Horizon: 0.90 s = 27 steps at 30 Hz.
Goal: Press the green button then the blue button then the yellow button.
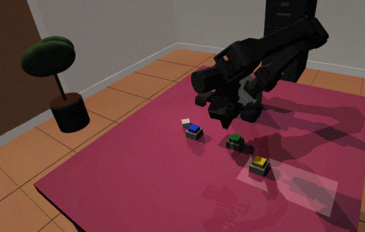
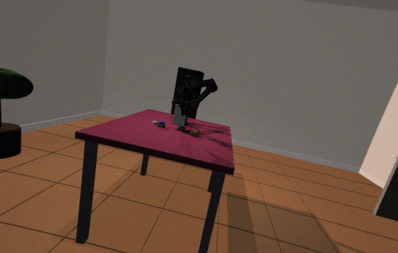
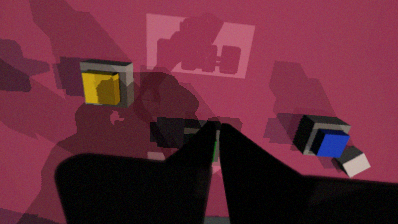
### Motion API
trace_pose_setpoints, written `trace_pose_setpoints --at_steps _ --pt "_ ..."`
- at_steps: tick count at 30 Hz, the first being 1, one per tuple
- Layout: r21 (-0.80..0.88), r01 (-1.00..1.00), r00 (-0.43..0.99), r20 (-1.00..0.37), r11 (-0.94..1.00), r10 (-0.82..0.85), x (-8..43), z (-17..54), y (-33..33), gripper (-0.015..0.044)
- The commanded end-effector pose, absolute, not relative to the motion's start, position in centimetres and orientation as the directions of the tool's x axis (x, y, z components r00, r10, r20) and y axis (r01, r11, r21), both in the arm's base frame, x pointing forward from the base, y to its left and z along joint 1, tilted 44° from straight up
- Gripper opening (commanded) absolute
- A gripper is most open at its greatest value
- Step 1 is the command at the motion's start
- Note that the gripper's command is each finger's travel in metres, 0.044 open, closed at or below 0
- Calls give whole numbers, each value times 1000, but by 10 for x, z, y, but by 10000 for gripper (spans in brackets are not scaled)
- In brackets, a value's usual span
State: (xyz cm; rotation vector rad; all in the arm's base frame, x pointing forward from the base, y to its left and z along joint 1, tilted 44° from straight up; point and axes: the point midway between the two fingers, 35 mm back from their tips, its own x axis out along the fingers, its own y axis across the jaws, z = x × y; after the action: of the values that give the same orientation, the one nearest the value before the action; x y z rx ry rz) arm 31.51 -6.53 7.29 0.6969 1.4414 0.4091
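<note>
Black parallel-jaw gripper (image 1: 224, 124) hanging closed and gripping nothing, tips hovering just above the square green button in its grey housing (image 1: 235, 138), square blue button (image 1: 194, 128) sitting left beside a small white block (image 1: 186, 122), square yellow button (image 1: 259, 161) lying nearer right on the crimson table top (image 1: 131, 180).
</note>
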Motion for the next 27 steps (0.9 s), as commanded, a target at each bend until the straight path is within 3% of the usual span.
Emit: trace_pose_setpoints --at_steps 1,9,15,27 --pt "674 147 110 -739 724 665 321 119 -12 20" --pt "689 141 106 -724 710 682 318 145 20 20" --pt "691 140 106 -723 709 683 325 103 60 20" --pt "691 140 106 -722 709 683 326 92 70 20"
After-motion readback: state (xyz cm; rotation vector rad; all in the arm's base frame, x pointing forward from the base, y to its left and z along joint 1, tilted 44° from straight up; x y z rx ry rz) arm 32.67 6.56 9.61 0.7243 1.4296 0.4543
